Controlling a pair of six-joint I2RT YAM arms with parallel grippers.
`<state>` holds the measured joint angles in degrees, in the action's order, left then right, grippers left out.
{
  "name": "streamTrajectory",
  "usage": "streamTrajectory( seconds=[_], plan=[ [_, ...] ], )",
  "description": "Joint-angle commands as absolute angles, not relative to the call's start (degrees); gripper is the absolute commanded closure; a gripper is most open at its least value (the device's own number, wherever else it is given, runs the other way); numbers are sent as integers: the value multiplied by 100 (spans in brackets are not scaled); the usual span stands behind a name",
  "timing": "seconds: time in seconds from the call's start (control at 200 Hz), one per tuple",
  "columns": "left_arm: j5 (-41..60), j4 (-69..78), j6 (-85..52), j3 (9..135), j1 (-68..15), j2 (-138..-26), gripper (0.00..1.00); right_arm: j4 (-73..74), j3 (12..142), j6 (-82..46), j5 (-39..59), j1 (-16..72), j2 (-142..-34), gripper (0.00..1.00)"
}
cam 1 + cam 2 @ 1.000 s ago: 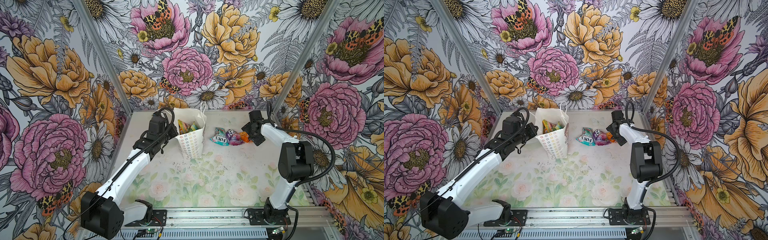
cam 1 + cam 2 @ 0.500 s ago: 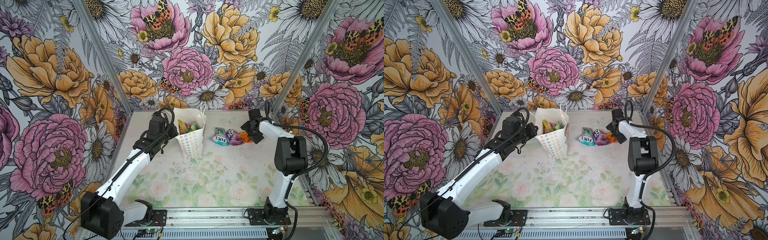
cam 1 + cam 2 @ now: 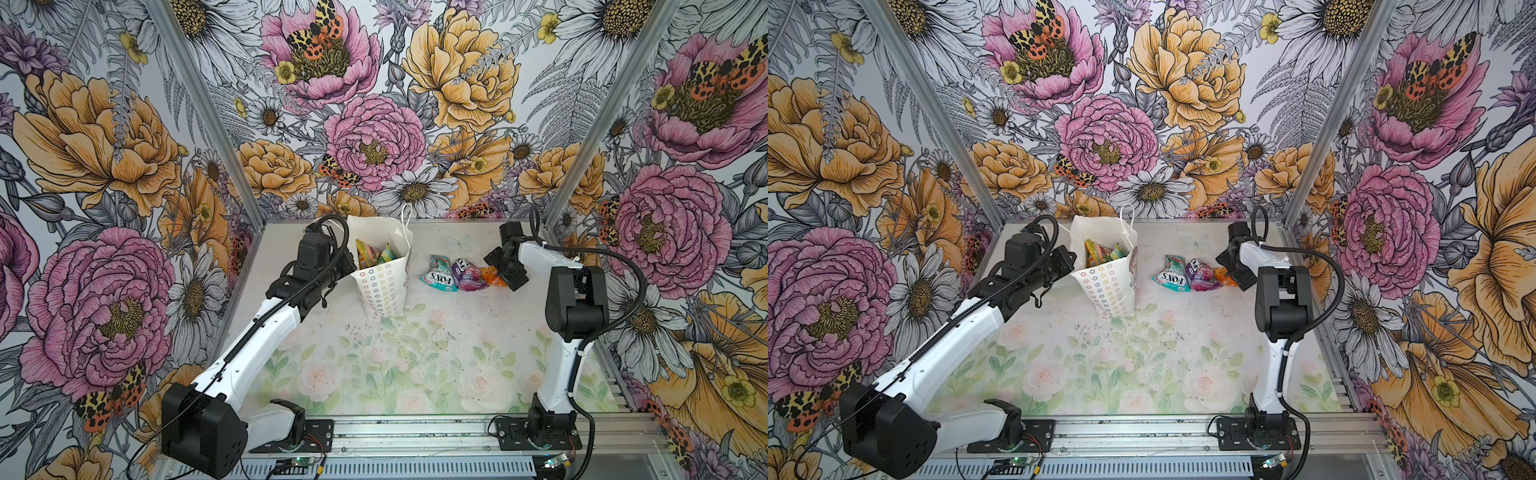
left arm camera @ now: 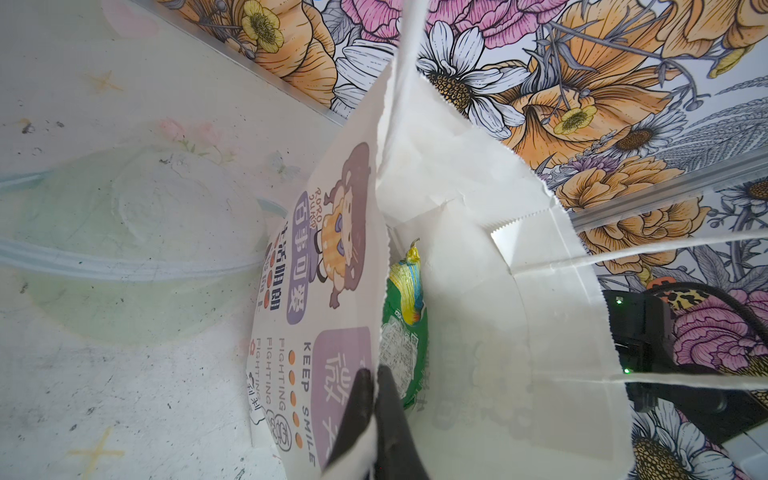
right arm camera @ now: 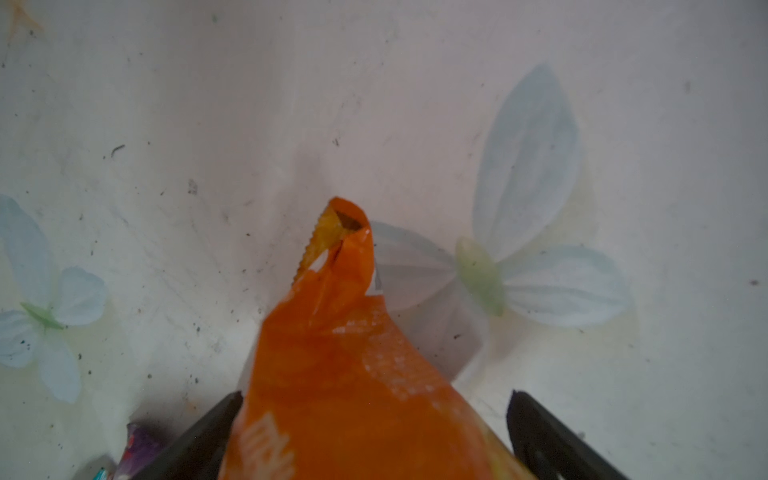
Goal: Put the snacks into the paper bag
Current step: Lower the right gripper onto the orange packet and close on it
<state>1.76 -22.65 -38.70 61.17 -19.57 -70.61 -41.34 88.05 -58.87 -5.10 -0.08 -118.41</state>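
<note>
The white paper bag [image 3: 382, 286] [image 3: 1106, 286] stands upright at the back centre of the table, with several snacks [image 3: 374, 255] [image 3: 1102, 253] inside. My left gripper [image 3: 349, 268] [image 3: 1073, 266] [image 4: 376, 374] is shut on the bag's rim, next to a green packet [image 4: 405, 328] in the bag [image 4: 478, 332]. To the right of the bag lie a teal packet [image 3: 438, 274] [image 3: 1171, 274], a purple packet [image 3: 467, 274] [image 3: 1200, 274] and an orange packet [image 3: 492, 276] [image 3: 1225, 276]. My right gripper [image 3: 505, 270] [image 3: 1235, 270] [image 5: 376, 397] is open, one finger on each side of the orange packet [image 5: 353, 374].
The floral back wall stands just behind the bag and the packets. The right wall's metal post [image 3: 552, 216] is close behind my right arm. A corner of the purple packet [image 5: 139, 449] shows beside the right gripper's finger.
The right arm's elbow has shifted slightly toward the back while its gripper stayed open at the orange packet. The left arm and the bag have not moved.
</note>
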Motion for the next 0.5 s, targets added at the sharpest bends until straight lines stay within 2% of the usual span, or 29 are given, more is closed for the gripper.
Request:
streamTrajectory(
  seconds=[0.0,0.13,0.39,0.495],
  plan=[
    [204,-2307,-3868,6166,-1881,-7058,100,-4148,8965,-5766,-441,-37,-11979,0],
    [189,-2312,-3867,6177,-1881,-7066,100,-4140,8930,-5730,-432,-44,-11982,5],
    [208,-2311,-3876,6188,-1890,-7061,100,-4126,8868,-5626,-273,-48,-11895,24],
    [202,-2307,-3876,6161,-1881,-7025,100,-4080,8791,-5564,-160,-53,-11825,35]
  ],
)
